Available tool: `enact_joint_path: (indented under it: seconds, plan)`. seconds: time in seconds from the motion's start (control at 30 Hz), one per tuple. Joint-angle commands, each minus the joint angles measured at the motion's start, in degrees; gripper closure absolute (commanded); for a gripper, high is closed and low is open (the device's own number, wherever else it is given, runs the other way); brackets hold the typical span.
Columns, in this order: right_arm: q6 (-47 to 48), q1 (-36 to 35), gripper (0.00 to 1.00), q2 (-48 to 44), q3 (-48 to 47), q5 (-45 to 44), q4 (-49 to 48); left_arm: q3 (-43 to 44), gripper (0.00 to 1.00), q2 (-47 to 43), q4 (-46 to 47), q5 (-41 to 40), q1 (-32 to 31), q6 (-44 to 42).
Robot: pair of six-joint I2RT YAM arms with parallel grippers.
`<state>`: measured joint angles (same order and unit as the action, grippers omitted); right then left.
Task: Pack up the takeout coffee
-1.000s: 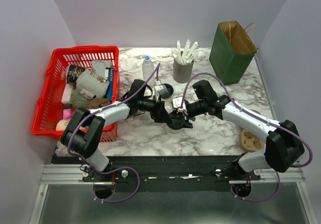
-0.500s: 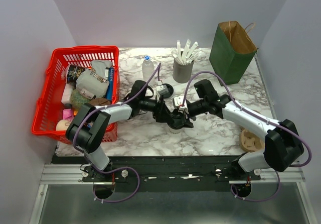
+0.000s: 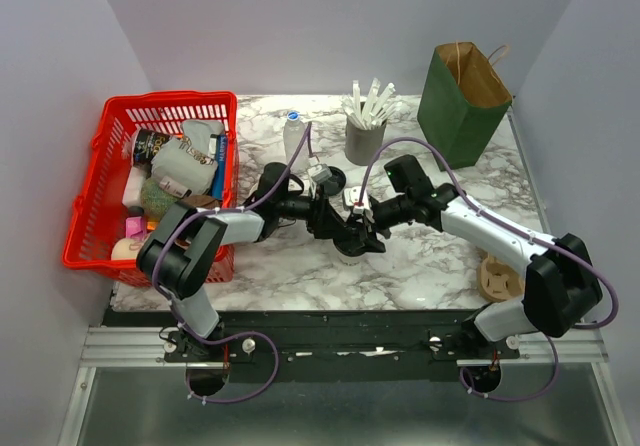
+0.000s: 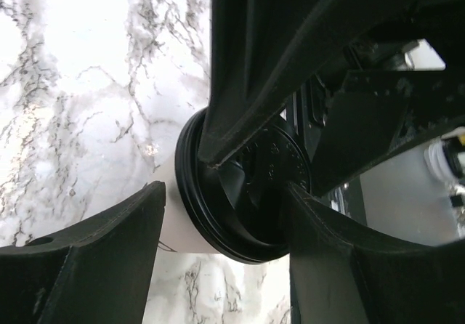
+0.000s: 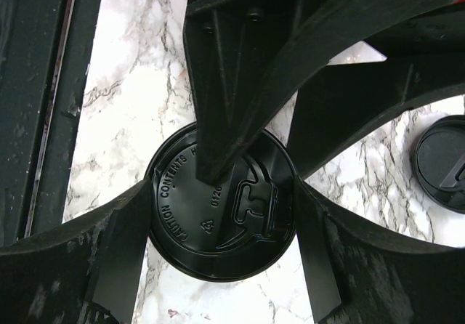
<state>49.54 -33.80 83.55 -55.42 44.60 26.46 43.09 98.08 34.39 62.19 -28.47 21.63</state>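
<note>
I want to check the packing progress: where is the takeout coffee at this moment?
In the top view the takeout coffee stands on the marble table, centre front, between the left gripper and the right gripper.

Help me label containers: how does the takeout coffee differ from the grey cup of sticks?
The takeout coffee is cream-white and closed by a black lid; the grey cup is open-topped, with white sticks poking out. The takeout coffee sits mid-table between the left gripper and right gripper; the grey cup stands untouched at the back. Both are upright.
</note>
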Motion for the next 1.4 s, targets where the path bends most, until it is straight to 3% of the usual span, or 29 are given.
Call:
enact_joint_path:
  seconds: [0.0, 0.27, 0.57, 0.83, 1.0, 1.37]
  plan:
    - [1.79, 0.67, 0.28, 4.34, 5.23, -17.09, 13.71, -2.13, 0.26, -5.52, 6.56, -6.64, 2.27, 14.82]
    - [1.53, 0.84, 0.28, 2.85, 6.72, -18.06, 13.09, -2.40, 0.26, -12.03, -16.79, -16.92, 2.10, 7.91]
    - [0.74, 0.84, 0.28, 3.02, 6.55, -17.79, 12.48, 0.76, 0.29, -11.86, -28.57, -18.34, 1.93, -0.18]
    - [0.03, 0.84, 0.28, 3.20, 6.46, -17.62, 11.95, 0.50, 0.31, -12.82, -26.13, -14.82, 1.93, 0.08]
    - [-0.15, 0.84, 0.28, 2.67, 6.90, -17.53, 12.04, 0.06, 0.30, -15.90, -27.26, -16.31, 2.10, -0.71]
    - [-0.58, 0.84, 0.28, 2.67, 7.08, -17.18, 11.60, 1.47, 0.31, -13.18, -31.41, -17.37, 0.17, -3.35]
